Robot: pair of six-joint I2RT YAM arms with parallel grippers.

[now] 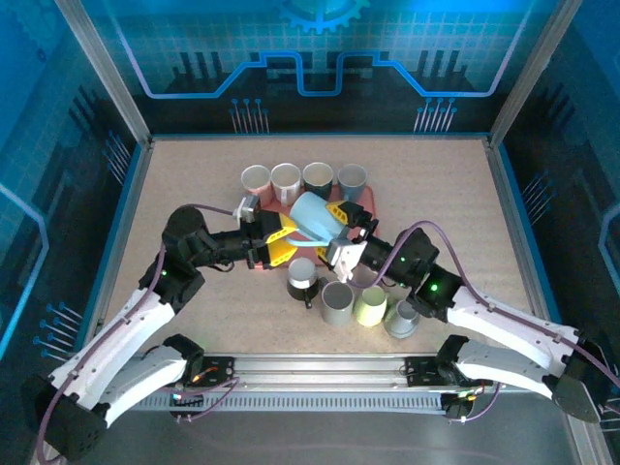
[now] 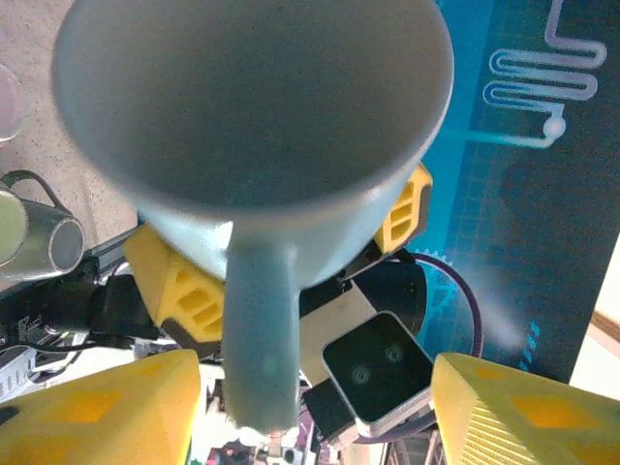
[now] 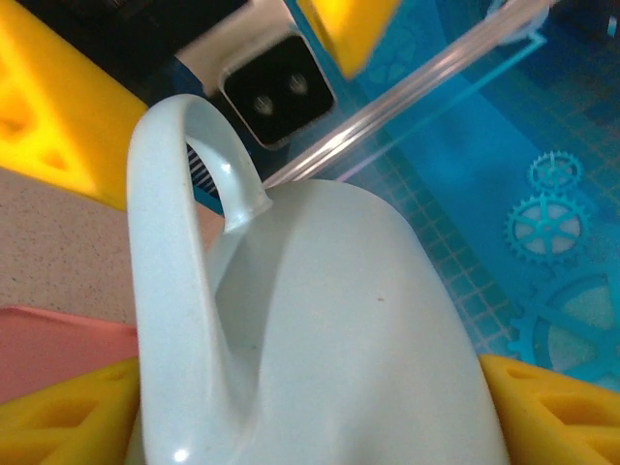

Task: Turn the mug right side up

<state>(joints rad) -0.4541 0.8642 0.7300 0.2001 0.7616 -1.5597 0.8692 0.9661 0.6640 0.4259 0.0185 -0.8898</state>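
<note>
Starting nearest your arms, four loose cups (image 1: 338, 302) crowded the table just before the grippers, so room there was tight. Your right gripper (image 1: 334, 231) clamped the pale blue mug (image 1: 315, 215) above the pink tray (image 1: 371, 201). Your left gripper (image 1: 289, 238) stood wide astride the handle, not touching. The mug lay sideways, mouth toward the left claw. Beyond, four more cups (image 1: 285, 179) lined the tray's far edge.

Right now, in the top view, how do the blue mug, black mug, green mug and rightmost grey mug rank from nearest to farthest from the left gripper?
From the left gripper:
1. blue mug, at its fingertips
2. black mug, front row's left end
3. green mug, front row, further right
4. grey mug, front row's right end
</note>
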